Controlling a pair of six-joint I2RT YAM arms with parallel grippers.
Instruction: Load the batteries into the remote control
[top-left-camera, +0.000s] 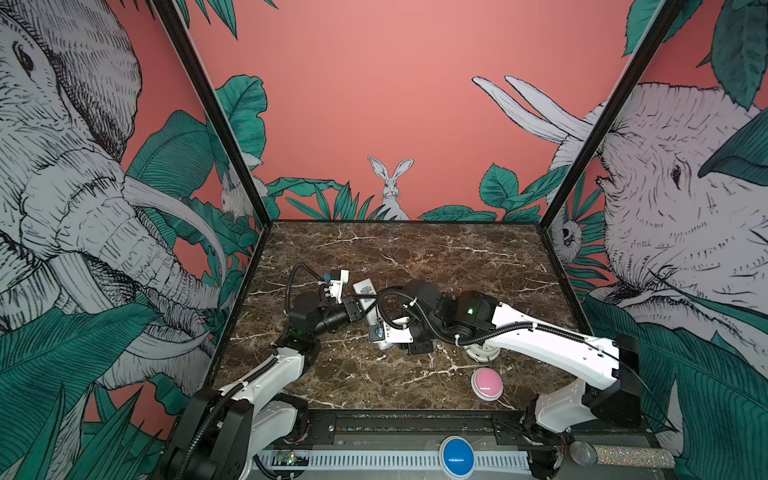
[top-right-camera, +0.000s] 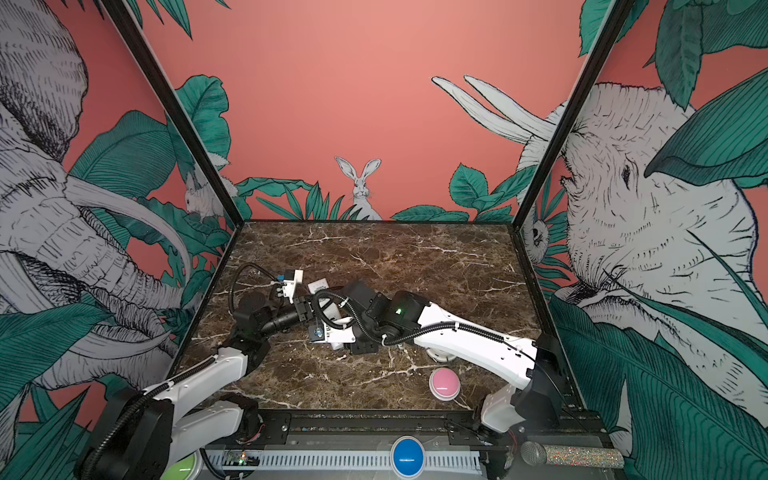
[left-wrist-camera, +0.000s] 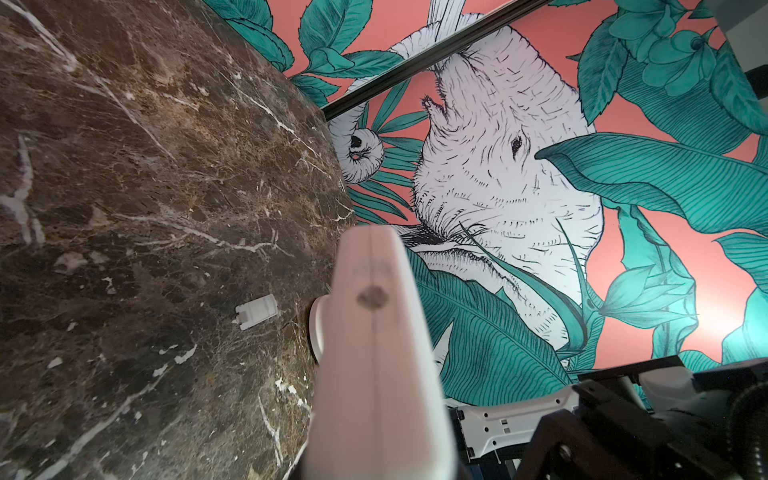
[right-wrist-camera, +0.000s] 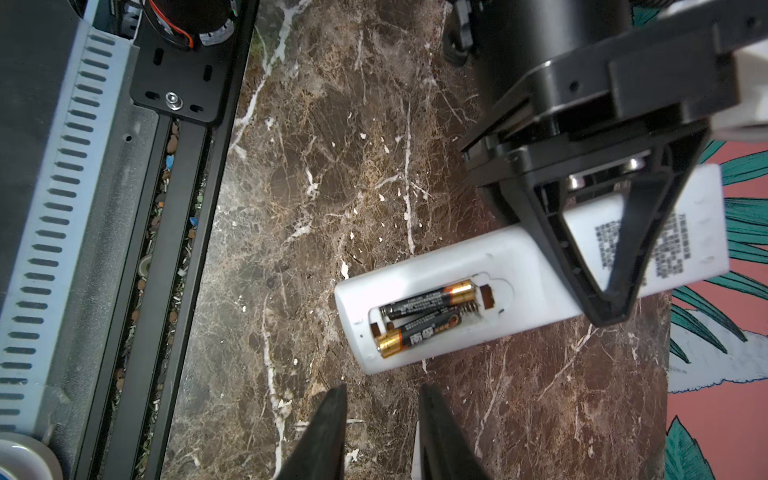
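1. Left hand (right-wrist-camera: 606, 309) is clamped tight on the sticker end of the remote control (right-wrist-camera: 519, 257), which it holds back-up over the bench (right-wrist-camera: 332, 166).
2. Its compartment is uncovered, with 2 batteries (right-wrist-camera: 432, 300) inside: 1 lies flat, the other sits askew with its gold end riding high.
3. Right hand (right-wrist-camera: 382, 432) hovers just beside the compartment end, jaws partly apart, gripping nothing I can see.
4. Risk: pressing the crooked cell could lever the remote in its far-end grip (or pop the cell out onto the bench).

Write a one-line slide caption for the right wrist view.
Left tool clamps slim white plastic remote control, back up, two black-and-gold cylindrical batteries in its open compartment.
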